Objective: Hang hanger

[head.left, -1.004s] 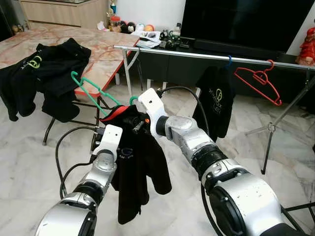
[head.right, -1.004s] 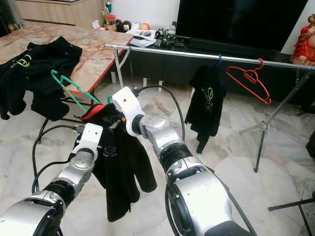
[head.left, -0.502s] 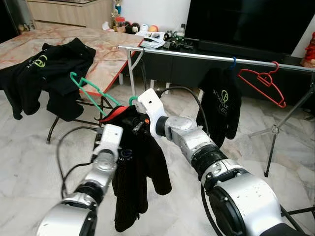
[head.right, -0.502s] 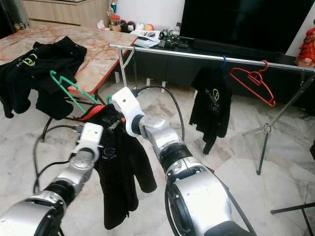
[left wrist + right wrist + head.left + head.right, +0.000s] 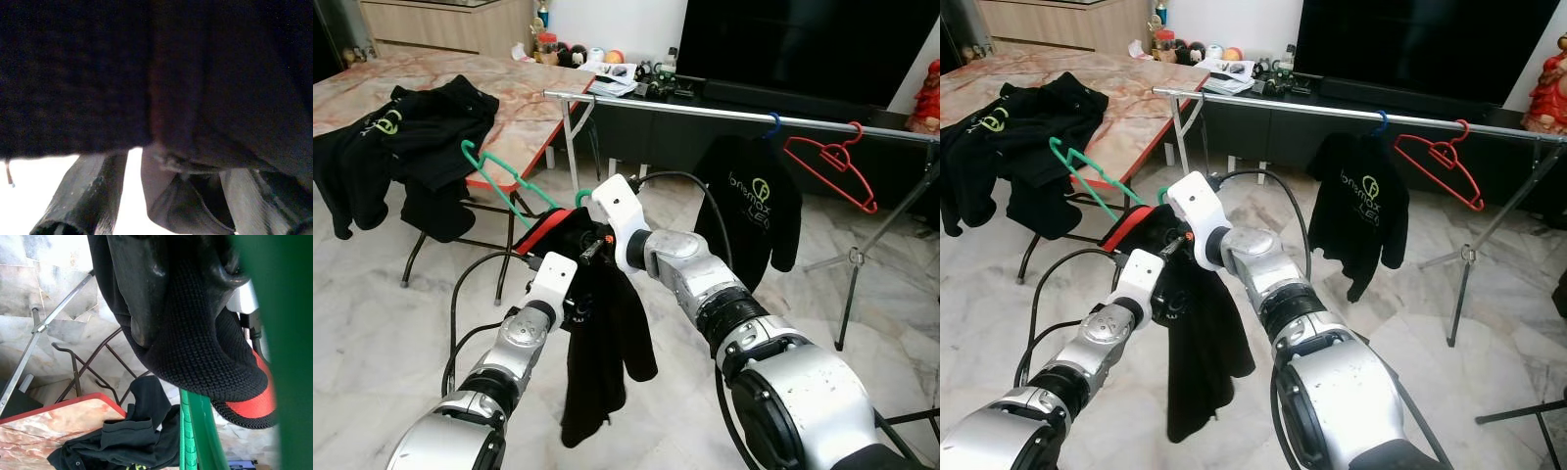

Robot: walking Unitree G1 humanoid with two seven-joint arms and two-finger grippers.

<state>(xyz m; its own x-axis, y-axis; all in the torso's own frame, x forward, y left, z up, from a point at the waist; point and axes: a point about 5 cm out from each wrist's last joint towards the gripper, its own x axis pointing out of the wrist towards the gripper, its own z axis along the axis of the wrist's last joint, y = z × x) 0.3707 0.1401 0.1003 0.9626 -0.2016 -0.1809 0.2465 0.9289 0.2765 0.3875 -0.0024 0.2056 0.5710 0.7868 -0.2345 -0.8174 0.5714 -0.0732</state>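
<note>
A green hanger (image 5: 499,176) carries a black garment (image 5: 602,343) with a red-lined collar (image 5: 540,233). My right gripper (image 5: 591,245) is shut on the green hanger near its hook (image 5: 580,200), with the collar bunched around its fingers (image 5: 146,284); the green wire (image 5: 195,431) runs close past them. Just below, my left gripper (image 5: 576,308) presses into the garment's upper front. Its fingers (image 5: 83,196) stand apart, with a fold of black fabric (image 5: 186,205) between them. The metal clothes rail (image 5: 705,108) runs across behind, above the held hanger.
On the rail hang a black logo shirt (image 5: 754,211) on a blue hanger and an empty red hanger (image 5: 832,162). A marble-topped table (image 5: 524,108) at left holds black clothes (image 5: 411,127). A dark TV unit (image 5: 705,137) stands behind; the rail's stand leg (image 5: 847,284) is at right.
My left gripper has slid right on the garment. The shirt on the rail has turned its logo toward me. The view shifted slightly.
</note>
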